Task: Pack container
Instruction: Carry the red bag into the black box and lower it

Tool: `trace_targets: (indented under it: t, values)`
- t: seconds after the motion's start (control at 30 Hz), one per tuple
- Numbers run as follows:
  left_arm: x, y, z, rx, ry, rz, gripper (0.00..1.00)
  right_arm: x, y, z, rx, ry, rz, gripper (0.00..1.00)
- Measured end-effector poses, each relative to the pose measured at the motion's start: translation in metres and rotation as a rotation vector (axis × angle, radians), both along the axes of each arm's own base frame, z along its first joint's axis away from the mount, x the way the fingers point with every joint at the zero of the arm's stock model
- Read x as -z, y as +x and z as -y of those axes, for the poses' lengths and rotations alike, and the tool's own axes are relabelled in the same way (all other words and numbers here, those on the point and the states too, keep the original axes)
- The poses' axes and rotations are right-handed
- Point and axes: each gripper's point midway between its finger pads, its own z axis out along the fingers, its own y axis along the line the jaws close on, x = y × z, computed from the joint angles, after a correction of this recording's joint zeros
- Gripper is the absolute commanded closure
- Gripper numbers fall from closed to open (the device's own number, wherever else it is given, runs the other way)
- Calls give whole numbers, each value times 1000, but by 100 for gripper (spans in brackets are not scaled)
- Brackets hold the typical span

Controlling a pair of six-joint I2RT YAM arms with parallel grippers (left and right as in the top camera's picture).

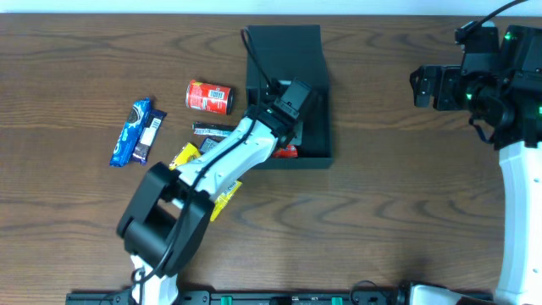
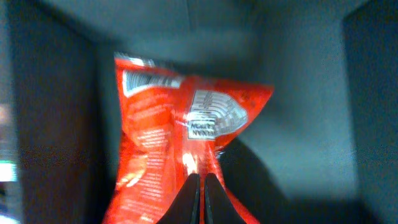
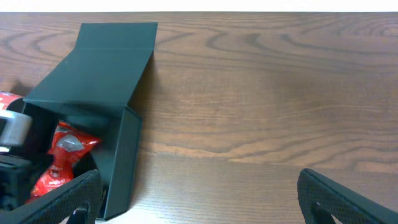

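Note:
The container (image 1: 318,63) is a matte black box standing open at the table's middle back, its lid flap lying away toward the far edge. My left gripper (image 1: 292,114) reaches down inside it. In the left wrist view its fingers (image 2: 203,182) are shut on a red snack packet (image 2: 180,118), which hangs against the container's dark inner wall (image 2: 311,93). The red packet also shows in the overhead view (image 1: 290,152) and in the right wrist view (image 3: 65,152), inside the container (image 3: 118,62). My right gripper (image 1: 421,85) is open and empty (image 3: 199,199), off to the container's right.
Left of the container lie a red can (image 1: 209,97), a dark bar (image 1: 212,129), a blue cookie packet (image 1: 129,131), a dark packet (image 1: 149,135) and yellow packets (image 1: 187,154), partly under my left arm. Bare wood lies between the container and my right arm.

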Motion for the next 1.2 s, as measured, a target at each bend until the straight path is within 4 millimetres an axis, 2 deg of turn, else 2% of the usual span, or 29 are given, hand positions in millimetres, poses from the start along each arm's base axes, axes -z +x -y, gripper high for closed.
trace_targets:
  t: [0.07,0.3,0.47,0.73,0.97,1.2]
  values:
    - [11,-3,-1,9,15,-29,95,0,0,0,0,0,-3,1]
    - [18,-8,-2,15,24,-57,94,1,0,0,0,0,-3,1]
    - [35,-11,-5,16,53,-91,95,1,-1,0,0,0,-3,1]
    - [34,-7,-8,5,73,-72,94,0,0,0,0,0,-3,1]
    - [31,1,-23,-48,143,-23,94,1,0,0,0,0,-3,1]
    - [28,3,-28,-67,159,-6,94,0,0,0,0,0,-3,1]
